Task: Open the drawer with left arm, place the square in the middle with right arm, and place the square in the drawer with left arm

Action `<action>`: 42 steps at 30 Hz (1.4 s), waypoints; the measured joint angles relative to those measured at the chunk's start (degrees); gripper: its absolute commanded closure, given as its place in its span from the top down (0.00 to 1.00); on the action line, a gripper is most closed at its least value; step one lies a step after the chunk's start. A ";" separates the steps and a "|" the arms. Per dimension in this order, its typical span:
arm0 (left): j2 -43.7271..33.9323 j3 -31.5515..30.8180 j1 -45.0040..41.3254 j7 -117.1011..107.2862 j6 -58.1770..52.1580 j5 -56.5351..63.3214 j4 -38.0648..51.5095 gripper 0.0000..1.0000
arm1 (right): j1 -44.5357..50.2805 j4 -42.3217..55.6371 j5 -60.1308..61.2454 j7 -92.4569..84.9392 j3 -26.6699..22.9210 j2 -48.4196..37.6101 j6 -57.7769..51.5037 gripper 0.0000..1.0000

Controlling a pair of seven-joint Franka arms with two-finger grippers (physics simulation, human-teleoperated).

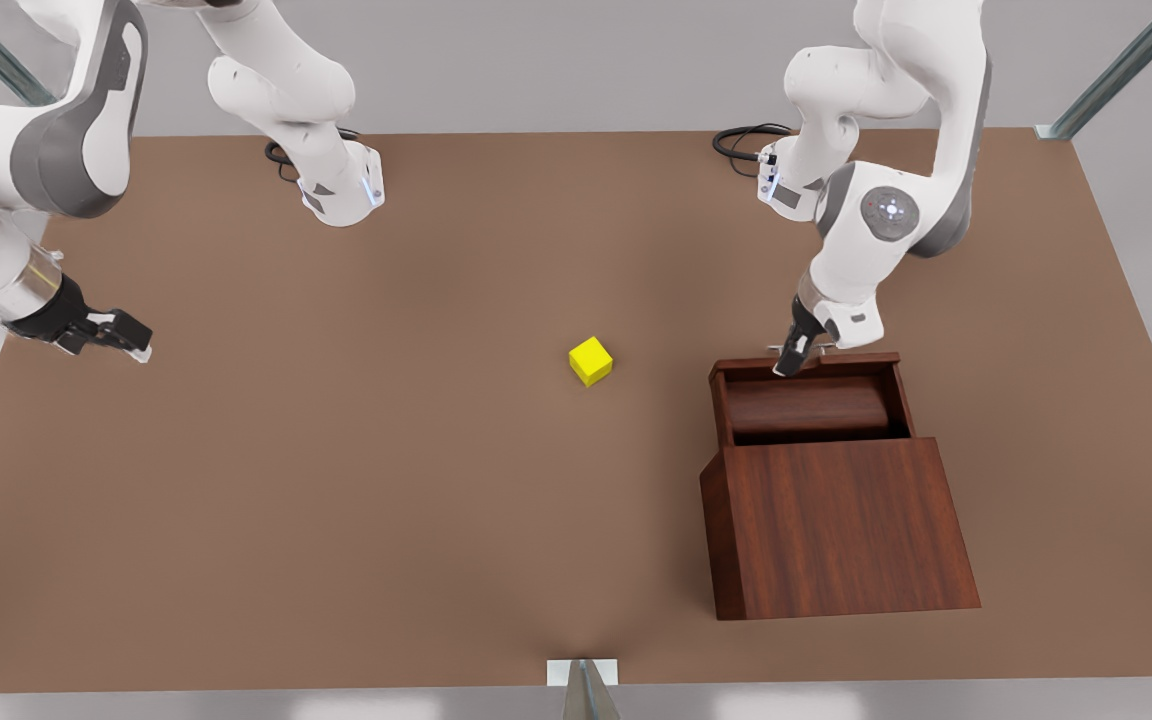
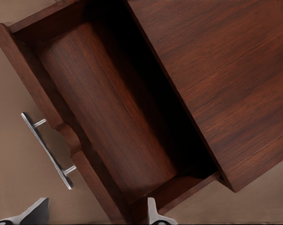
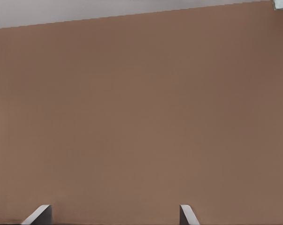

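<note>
The left end effector [image 1: 796, 357] hangs over the far edge of the drawer [image 1: 808, 404], at the handle end, on the front view's right. Its fingers [image 2: 157, 214] are spread apart and grasp nothing; in the left wrist view one fingertip sits over the table beyond the handle [image 2: 46, 149] and the other over the drawer's front wall, so the silver bar and the wall lie between them, untouched as far as can be seen. The drawer is pulled out of the box [image 1: 836, 525] toward the arm bases, and its wood-grain floor lies bare. The box stands on the table [image 1: 336, 500] nearer the camera.

The square [image 1: 590, 360] rests on the table near its middle, just off the drawer toward the front view's left, apart from both end effectors.

The right end effector [image 1: 121, 335] hovers well away at the front view's left edge, above the table, pointing toward the centre. Its fingers [image 3: 38, 214] are parted and hold nothing; below them the right wrist view shows plain brown tabletop.
</note>
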 measured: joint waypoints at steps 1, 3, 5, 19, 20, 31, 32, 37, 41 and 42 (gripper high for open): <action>2.73 -0.89 0.84 4.61 -2.52 0.07 4.72 1.00 | 4.00 0.53 0.08 0.06 -0.10 0.48 -0.03 1.00; 8.21 -1.12 -0.17 19.63 -9.71 0.16 13.98 1.00 | 6.09 0.66 0.10 0.04 -0.25 1.10 0.01 1.00; 13.23 -1.14 -6.60 31.34 -16.07 0.37 22.48 1.00 | -0.13 1.26 0.10 0.09 -0.31 1.22 0.13 1.00; 32.35 -1.65 -29.55 68.98 -12.29 6.70 33.61 1.00 | 0.29 5.46 0.01 0.09 -0.31 4.36 0.32 1.00; 33.25 -1.57 -30.73 68.97 -11.61 7.48 33.52 1.00 | 0.05 5.66 0.01 0.09 -0.31 4.51 0.32 1.00; 37.93 -1.47 -32.79 68.36 -6.99 16.47 30.79 1.00 | 0.85 9.23 0.01 0.00 -0.22 9.82 0.32 1.00; 38.20 -1.48 -32.85 68.36 -6.99 16.68 30.79 1.00 | 0.86 10.31 -0.07 0.00 -0.22 10.80 0.32 1.00; 39.39 -1.22 -32.84 68.36 -6.57 17.33 30.79 1.00 | 0.85 10.34 -0.08 0.00 -0.22 10.91 0.32 1.00; 41.02 -1.12 -32.84 68.14 -5.76 17.90 30.79 1.00 | 0.85 10.33 0.01 0.00 -0.22 10.94 0.40 1.00; 41.06 -1.12 -32.84 68.05 -5.39 18.00 30.79 1.00 | 0.85 10.33 0.01 0.00 -0.22 10.94 0.41 1.00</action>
